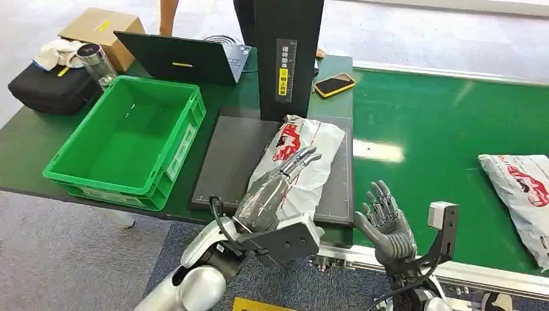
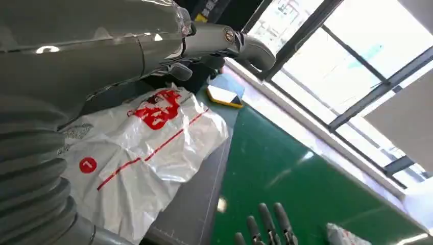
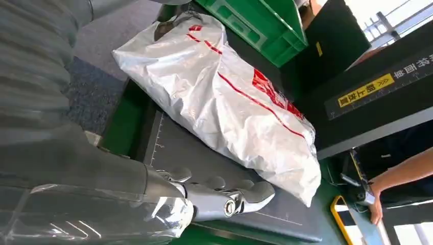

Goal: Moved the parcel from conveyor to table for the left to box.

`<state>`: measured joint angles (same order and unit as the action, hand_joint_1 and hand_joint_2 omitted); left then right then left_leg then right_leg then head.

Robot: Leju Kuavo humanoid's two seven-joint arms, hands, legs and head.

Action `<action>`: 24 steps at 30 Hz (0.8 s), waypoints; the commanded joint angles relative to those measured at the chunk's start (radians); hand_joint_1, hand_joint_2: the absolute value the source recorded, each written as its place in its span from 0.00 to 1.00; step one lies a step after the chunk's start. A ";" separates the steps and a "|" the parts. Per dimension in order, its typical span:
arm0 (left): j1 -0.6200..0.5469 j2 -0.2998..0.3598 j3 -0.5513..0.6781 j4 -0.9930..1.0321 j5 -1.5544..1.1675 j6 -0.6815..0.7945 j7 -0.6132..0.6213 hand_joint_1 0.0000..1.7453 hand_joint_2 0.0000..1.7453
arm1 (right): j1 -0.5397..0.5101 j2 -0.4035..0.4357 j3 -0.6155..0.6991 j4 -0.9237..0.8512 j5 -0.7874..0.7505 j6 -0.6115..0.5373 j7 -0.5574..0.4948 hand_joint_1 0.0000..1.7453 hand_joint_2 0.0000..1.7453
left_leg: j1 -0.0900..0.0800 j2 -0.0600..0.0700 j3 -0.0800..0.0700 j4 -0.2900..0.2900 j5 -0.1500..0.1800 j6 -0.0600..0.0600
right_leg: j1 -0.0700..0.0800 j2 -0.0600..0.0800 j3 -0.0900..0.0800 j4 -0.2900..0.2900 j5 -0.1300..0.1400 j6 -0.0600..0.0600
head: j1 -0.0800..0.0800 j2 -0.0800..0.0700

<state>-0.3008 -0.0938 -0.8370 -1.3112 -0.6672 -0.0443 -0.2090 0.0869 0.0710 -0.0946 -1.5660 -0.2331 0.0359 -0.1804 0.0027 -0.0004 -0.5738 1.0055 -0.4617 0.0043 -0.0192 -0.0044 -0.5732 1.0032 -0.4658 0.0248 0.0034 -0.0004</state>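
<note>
A white parcel [image 1: 299, 150] with red print lies on the dark grey mat [image 1: 226, 162] in front of the black scanner stand [image 1: 288, 58]. My left hand [image 1: 277, 186] stretches over the parcel's near end with its fingers straight and holds nothing. The left wrist view has that hand [image 2: 127, 51] just above the parcel [image 2: 148, 148]. My right hand [image 1: 385, 220] is raised and open, fingers spread, near the table's front edge to the right of the mat. In the right wrist view the parcel [image 3: 230, 97] lies apart from my right hand [image 3: 102, 173].
An empty green crate [image 1: 129, 139] stands left of the mat. Behind it is a laptop [image 1: 188, 58], and a yellow-cased phone [image 1: 333, 84] lies to the right of the stand. A second parcel [image 1: 518, 188] lies on the green conveyor [image 1: 440, 123] at right. A person's hand [image 3: 378, 209] reaches in near the stand.
</note>
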 commanded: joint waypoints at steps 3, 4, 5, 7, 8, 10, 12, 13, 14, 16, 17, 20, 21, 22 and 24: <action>-0.022 0.074 -0.054 -0.066 -0.079 0.072 0.011 0.00 1.00 | 0.005 -0.005 -0.008 0.004 -0.005 -0.006 0.002 0.00 1.00 | 0.000 0.001 0.004 -0.002 0.000 -0.001 | 0.000 0.001 0.003 -0.002 0.000 -0.001 | 0.000 0.000; -0.019 0.076 -0.045 -0.080 -0.097 0.102 0.028 0.00 1.00 | 0.016 0.000 -0.014 -0.008 -0.005 -0.006 0.001 0.00 1.00 | 0.000 0.000 0.004 -0.002 0.000 -0.001 | 0.000 0.000 0.004 -0.002 0.000 -0.002 | 0.000 0.000; -0.024 0.087 -0.046 -0.091 -0.148 0.137 0.055 0.00 1.00 | 0.020 0.006 -0.020 -0.016 -0.005 -0.006 0.001 0.00 1.00 | 0.000 0.000 0.002 -0.001 0.000 -0.001 | 0.000 0.000 0.002 -0.001 0.000 -0.001 | 0.000 0.000; -0.020 0.098 -0.040 -0.099 -0.207 0.158 0.089 0.00 1.00 | 0.023 0.013 -0.026 -0.027 -0.001 -0.001 -0.001 0.00 1.00 | 0.000 0.000 0.003 -0.001 0.000 -0.001 | 0.000 0.000 0.002 -0.001 0.000 -0.002 | 0.000 0.000; -0.020 0.096 -0.040 -0.084 -0.239 0.165 0.104 0.00 1.00 | 0.021 0.014 -0.027 -0.025 0.001 0.001 -0.001 0.00 1.00 | 0.001 0.000 0.005 -0.002 0.000 -0.001 | 0.001 0.000 0.004 -0.002 -0.001 -0.003 | 0.000 0.000; -0.022 0.081 -0.044 -0.012 -0.300 0.156 0.128 0.00 1.00 | 0.007 0.014 -0.023 -0.014 0.005 0.006 0.000 0.00 1.00 | 0.000 0.001 0.002 -0.001 0.000 -0.001 | 0.000 0.001 0.002 -0.001 0.000 -0.001 | 0.000 0.000; -0.033 0.060 -0.059 0.087 -0.374 0.150 0.155 0.00 1.00 | -0.004 0.014 -0.021 -0.002 0.008 0.011 0.001 0.00 1.00 | 0.001 0.002 0.006 -0.004 0.000 -0.001 | 0.001 0.002 0.006 -0.004 0.001 -0.002 | 0.000 0.000; -0.043 0.040 -0.063 0.171 -0.422 0.163 0.177 0.00 1.00 | -0.010 0.016 -0.021 0.004 0.011 0.014 0.002 0.00 1.00 | 0.000 0.001 0.004 -0.003 0.000 -0.001 | 0.000 0.001 0.004 -0.003 0.001 -0.001 | 0.000 0.000; -0.056 0.027 -0.070 0.240 -0.484 0.187 0.206 0.00 1.00 | -0.013 0.018 -0.023 0.006 0.011 0.015 0.003 0.00 1.00 | 0.001 0.000 0.007 -0.005 0.001 -0.001 | 0.001 0.001 0.007 -0.005 0.001 -0.002 | 0.000 0.000; -0.083 -0.001 -0.067 0.379 -0.594 0.209 0.266 0.00 1.00 | -0.015 0.019 -0.022 0.008 0.015 0.020 0.003 0.00 1.00 | 0.000 -0.001 0.006 -0.004 0.001 0.000 | 0.000 0.000 0.006 -0.004 0.001 -0.001 | 0.000 0.000; -0.093 -0.014 -0.058 0.434 -0.621 0.219 0.284 0.00 1.00 | -0.017 0.018 -0.021 0.011 0.016 0.021 0.003 0.00 1.00 | 0.000 0.000 0.006 -0.004 0.001 0.000 | 0.000 0.000 0.006 -0.004 0.001 -0.001 | 0.000 0.000; -0.124 -0.045 -0.016 0.577 -0.667 0.238 0.301 0.00 1.00 | -0.029 0.016 -0.016 0.026 0.017 0.023 0.004 0.00 1.00 | 0.000 0.000 0.004 -0.002 0.001 0.000 | 0.000 0.000 0.004 -0.002 0.001 -0.001 | 0.000 0.000; -0.129 -0.045 -0.016 0.589 -0.674 0.237 0.301 0.00 1.00 | -0.034 0.015 -0.014 0.030 0.017 0.023 0.004 0.00 1.00 | 0.000 0.000 0.005 -0.004 0.002 0.000 | 0.001 0.000 0.006 -0.004 0.002 -0.001 | 0.000 0.000; -0.127 -0.052 -0.002 0.622 -0.670 0.233 0.293 0.00 1.00 | -0.034 0.012 -0.010 0.034 0.017 0.024 0.004 0.00 1.00 | 0.001 0.000 0.006 -0.004 0.001 0.000 | 0.001 0.000 0.006 -0.004 0.002 -0.001 | 0.000 0.000; -0.114 -0.055 0.008 0.636 -0.664 0.232 0.284 0.00 1.00 | -0.028 0.008 -0.008 0.033 0.017 0.024 0.004 0.00 1.00 | 0.001 0.001 0.005 -0.003 0.001 -0.001 | 0.001 0.001 0.005 -0.004 0.002 -0.002 | 0.000 0.000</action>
<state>-0.3398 -0.0870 -0.8583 -1.0653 -1.3146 0.1889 0.0851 0.0901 0.0721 -0.1019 -1.5911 -0.2163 0.0565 -0.1808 0.0025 -0.0003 -0.5732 1.0057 -0.4615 0.0046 -0.0195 -0.0044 -0.5727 1.0032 -0.4654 0.0251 0.0034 -0.0004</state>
